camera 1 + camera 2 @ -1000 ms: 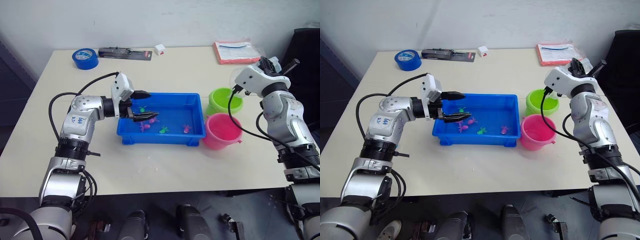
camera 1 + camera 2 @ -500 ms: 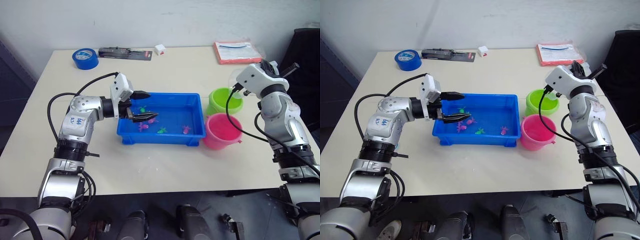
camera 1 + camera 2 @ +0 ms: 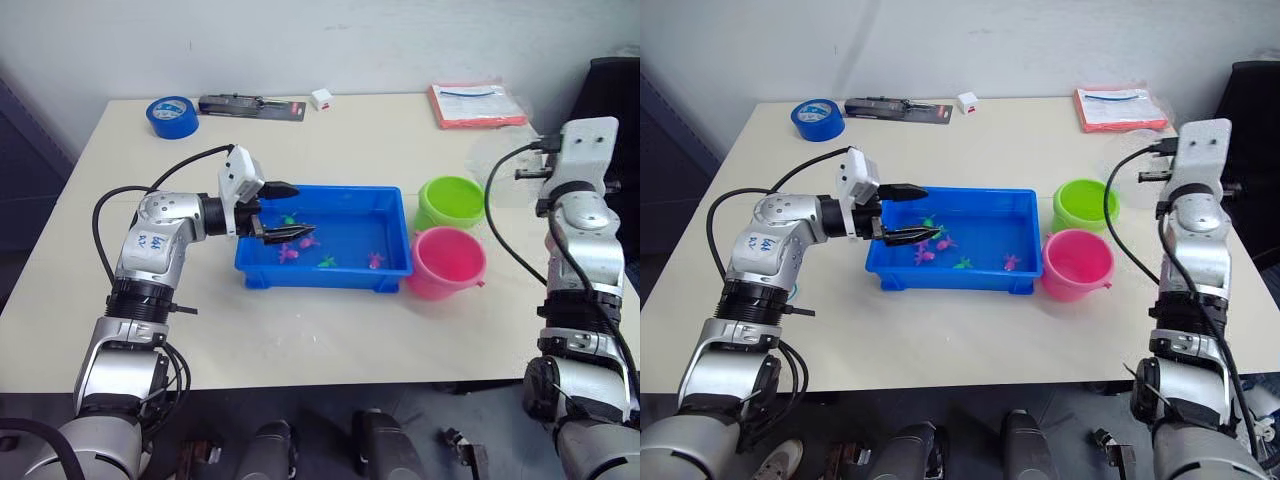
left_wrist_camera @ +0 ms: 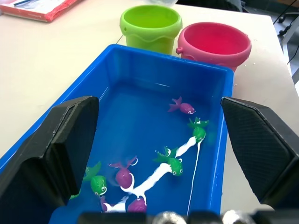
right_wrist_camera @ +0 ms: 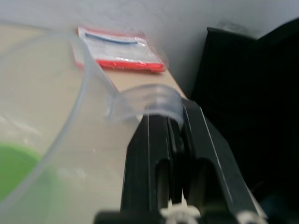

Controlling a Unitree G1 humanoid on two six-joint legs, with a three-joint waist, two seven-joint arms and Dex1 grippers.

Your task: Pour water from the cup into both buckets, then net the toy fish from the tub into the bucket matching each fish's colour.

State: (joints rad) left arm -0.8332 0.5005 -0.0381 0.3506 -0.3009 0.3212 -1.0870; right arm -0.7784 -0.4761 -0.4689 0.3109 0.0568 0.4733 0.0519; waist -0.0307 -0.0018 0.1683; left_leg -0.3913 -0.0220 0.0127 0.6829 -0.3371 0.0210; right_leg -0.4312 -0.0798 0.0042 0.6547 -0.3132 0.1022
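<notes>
Bright, even light with soft shadows; water glints white, and the right wrist view is blurred.

Shallow bright blue rectangular plastic tub (image 3: pixel 390 262) on the surface, holding water and tiny pink and green plastic toy fish (image 4: pixel 174 164). Lime green plastic bucket (image 3: pixel 451 200) and pink plastic bucket (image 3: pixel 446 261) upright just beside the tub's right end, touching. Clear plastic measuring cup (image 5: pixel 51 121) gripped by its handle, above the green bucket.

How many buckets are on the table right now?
2. The lime green bucket stands off the right end of the blue tub; the pink bucket sits just in front of it, nearer the robot.
</notes>
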